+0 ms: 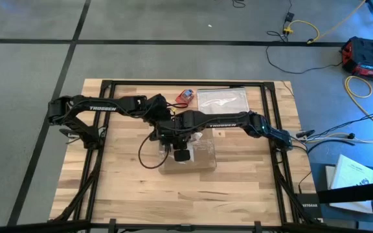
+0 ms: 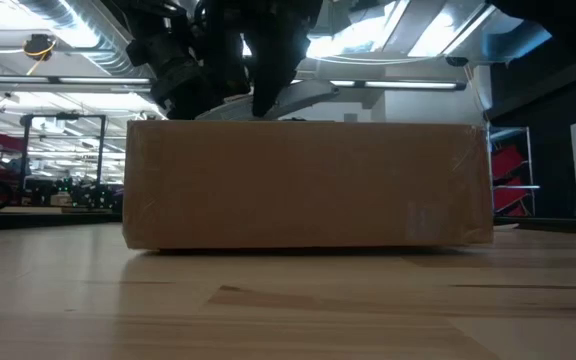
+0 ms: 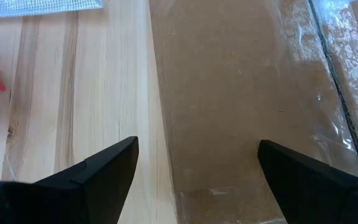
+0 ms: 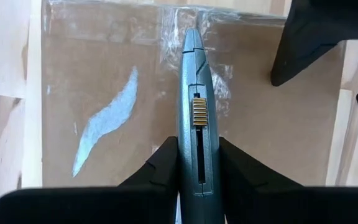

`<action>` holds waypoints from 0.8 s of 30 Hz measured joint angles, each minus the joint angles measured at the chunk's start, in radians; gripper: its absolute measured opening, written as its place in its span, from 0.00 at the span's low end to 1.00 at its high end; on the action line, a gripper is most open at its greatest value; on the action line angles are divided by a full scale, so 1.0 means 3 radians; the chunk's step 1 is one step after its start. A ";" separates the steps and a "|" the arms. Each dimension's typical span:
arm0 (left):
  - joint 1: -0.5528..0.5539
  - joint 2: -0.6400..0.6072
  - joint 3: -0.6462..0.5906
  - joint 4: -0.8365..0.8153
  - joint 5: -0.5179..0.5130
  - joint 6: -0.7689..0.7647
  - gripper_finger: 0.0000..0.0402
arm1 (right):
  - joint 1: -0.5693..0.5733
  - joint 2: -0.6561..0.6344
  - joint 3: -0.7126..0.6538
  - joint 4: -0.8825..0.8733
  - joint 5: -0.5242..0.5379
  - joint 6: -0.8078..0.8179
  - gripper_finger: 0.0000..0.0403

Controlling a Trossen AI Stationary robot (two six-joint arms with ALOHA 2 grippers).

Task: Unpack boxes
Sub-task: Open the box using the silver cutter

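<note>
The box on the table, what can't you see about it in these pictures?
- What is inside the box: the taped top looks shut in both wrist views.
- Part of the top in the high view: both arms cover it.
- The knife tip's contact with the tape: unclear in the right wrist view, beyond the right claw.

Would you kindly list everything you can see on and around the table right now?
cardboard box: one, brown, closed, clear tape along its top seam, table middle, under both tools.
utility knife: one, dark grey-green, held in the right tool, tip on the box's taped seam.
plastic bag: one, clear and silvery, flat at the table's far edge.
small object: one, red and blue, beside the bag at the far edge.
table: one, light wood, black frame.
cables: several, yellow and black, on the grey floor.
left tool: open, straddling the box's edge.
right tool: shut on the utility knife, over the box.
</note>
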 joint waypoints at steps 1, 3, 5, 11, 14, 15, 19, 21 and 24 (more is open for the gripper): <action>0.0000 0.0000 0.0000 0.0000 0.0000 0.0001 0.80 | -0.0001 0.0000 0.0000 0.0000 0.0000 0.0000 0.16; 0.0000 0.0000 0.0000 0.0000 0.0000 0.0003 0.80 | -0.0003 0.0000 0.0000 -0.0001 0.0000 0.0000 0.16; 0.0000 0.0000 0.0000 0.0002 0.0000 0.0003 0.80 | -0.0003 0.0000 0.0000 -0.0001 0.0000 0.0000 0.16; 0.0000 0.0000 0.0000 0.0004 0.0001 -0.0004 0.80 | -0.0002 0.0033 0.0000 -0.0042 0.0000 0.0001 0.16; -0.0001 0.0000 0.0000 0.0002 0.0000 -0.0011 0.80 | 0.0000 0.0055 0.0001 -0.0032 0.0011 0.0001 0.16; -0.0001 0.0000 0.0000 0.0002 -0.0001 -0.0014 0.80 | 0.0000 0.0058 0.0002 -0.0030 0.0015 0.0001 0.16; -0.0001 0.0000 0.0000 -0.0004 0.0000 -0.0021 0.80 | 0.0003 0.0065 0.0003 -0.0021 0.0042 0.0002 0.16; -0.0001 0.0000 0.0000 -0.0003 -0.0001 -0.0030 0.80 | 0.0003 0.0066 0.0003 -0.0034 0.0043 0.0006 0.16; -0.0001 0.0000 0.0000 -0.0003 0.0000 -0.0028 0.80 | 0.0004 0.0068 0.0003 -0.0048 0.0057 0.0006 0.16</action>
